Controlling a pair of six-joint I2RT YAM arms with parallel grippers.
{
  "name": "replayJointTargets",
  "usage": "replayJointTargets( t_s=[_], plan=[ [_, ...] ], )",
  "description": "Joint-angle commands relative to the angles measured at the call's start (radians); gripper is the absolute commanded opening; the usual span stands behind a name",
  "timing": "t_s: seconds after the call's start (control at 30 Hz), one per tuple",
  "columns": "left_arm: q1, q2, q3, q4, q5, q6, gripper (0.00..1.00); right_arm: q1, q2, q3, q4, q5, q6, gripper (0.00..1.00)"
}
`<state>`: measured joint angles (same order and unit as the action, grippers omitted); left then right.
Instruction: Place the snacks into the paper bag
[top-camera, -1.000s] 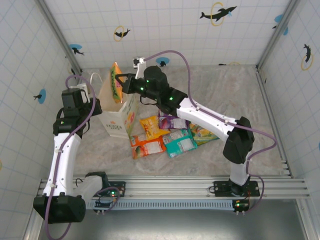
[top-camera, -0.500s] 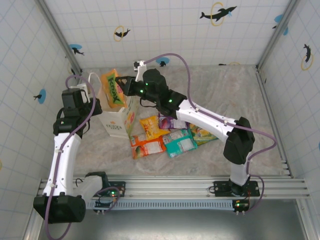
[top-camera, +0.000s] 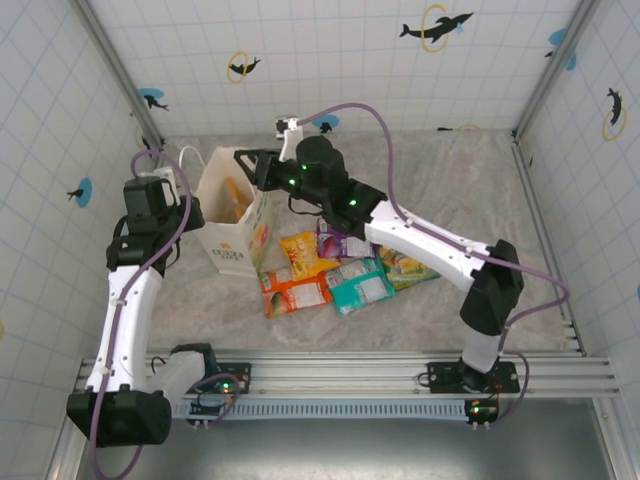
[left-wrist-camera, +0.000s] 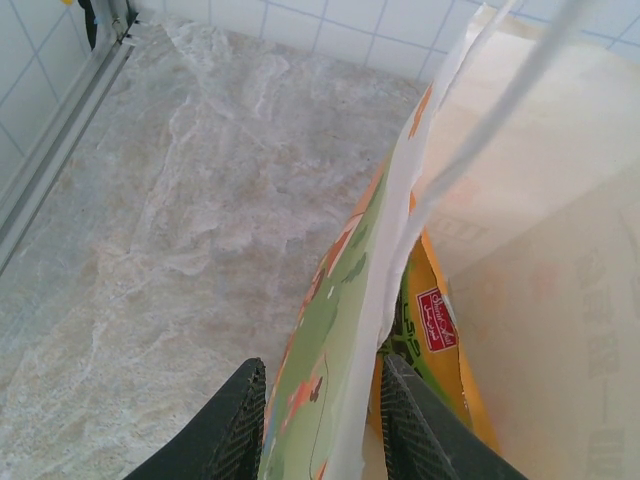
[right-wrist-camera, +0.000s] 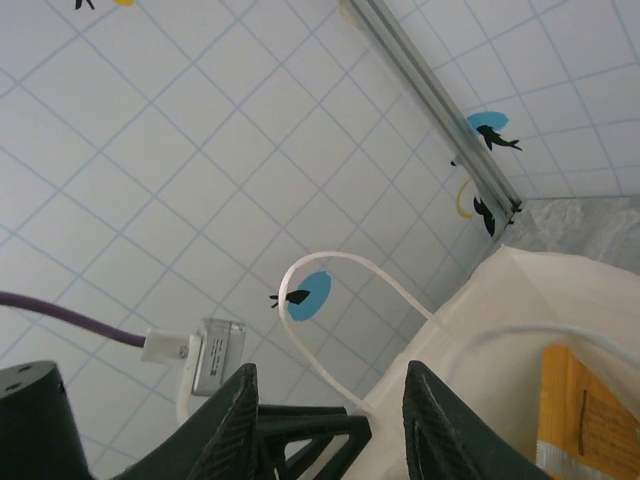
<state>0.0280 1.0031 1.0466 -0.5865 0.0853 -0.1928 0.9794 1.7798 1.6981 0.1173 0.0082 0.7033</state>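
Note:
The white paper bag (top-camera: 232, 238) stands upright at the back left, mouth open. My left gripper (top-camera: 197, 205) pinches its left wall; in the left wrist view the printed wall (left-wrist-camera: 330, 330) runs between my fingers (left-wrist-camera: 225, 430). An orange-yellow packet (top-camera: 238, 200) lies inside the bag, also seen as a yellow packet (left-wrist-camera: 430, 330). My right gripper (top-camera: 250, 165) hovers over the bag's far rim, open and empty (right-wrist-camera: 330, 370), with a string handle (right-wrist-camera: 320, 290) in front of it. Yellow (top-camera: 305, 252), orange (top-camera: 295, 293), teal (top-camera: 360, 285), purple (top-camera: 345, 243) and green (top-camera: 405, 265) packets lie on the table.
The loose packets form a pile just right of the bag, under the right arm's forearm (top-camera: 420, 235). Tiled walls (top-camera: 330, 60) close in the back and sides. Marbled tabletop (top-camera: 470, 180) stretches out to the right of the pile.
The right gripper carried the orange-yellow packet over the bag's mouth and let it go. The packet now sits inside the bag and the right jaws are open.

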Motion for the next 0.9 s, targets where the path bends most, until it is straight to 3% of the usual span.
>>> replayJointTargets(
  t_s=[0.0, 0.3, 0.57, 0.73, 0.87],
  plan=[
    [0.007, -0.012, -0.007, 0.023, 0.002, -0.019, 0.35, -0.014, -0.086, -0.076, -0.021, 0.02, -0.055, 0.41],
    [0.006, -0.023, 0.0, 0.013, -0.002, -0.024, 0.39, -0.123, -0.319, -0.493, -0.068, -0.028, -0.049, 0.43],
    [0.007, -0.028, -0.002, 0.008, 0.003, -0.021, 0.4, -0.33, -0.512, -0.872, -0.115, -0.156, -0.002, 0.45],
    [0.006, -0.029, -0.008, 0.012, 0.02, -0.031, 0.4, -0.499, -0.53, -0.996, -0.131, -0.296, -0.027, 0.46],
    [0.006, -0.032, -0.013, 0.015, 0.023, -0.032, 0.4, -0.572, -0.474, -1.035, -0.091, -0.367, -0.06, 0.45]
  ],
)
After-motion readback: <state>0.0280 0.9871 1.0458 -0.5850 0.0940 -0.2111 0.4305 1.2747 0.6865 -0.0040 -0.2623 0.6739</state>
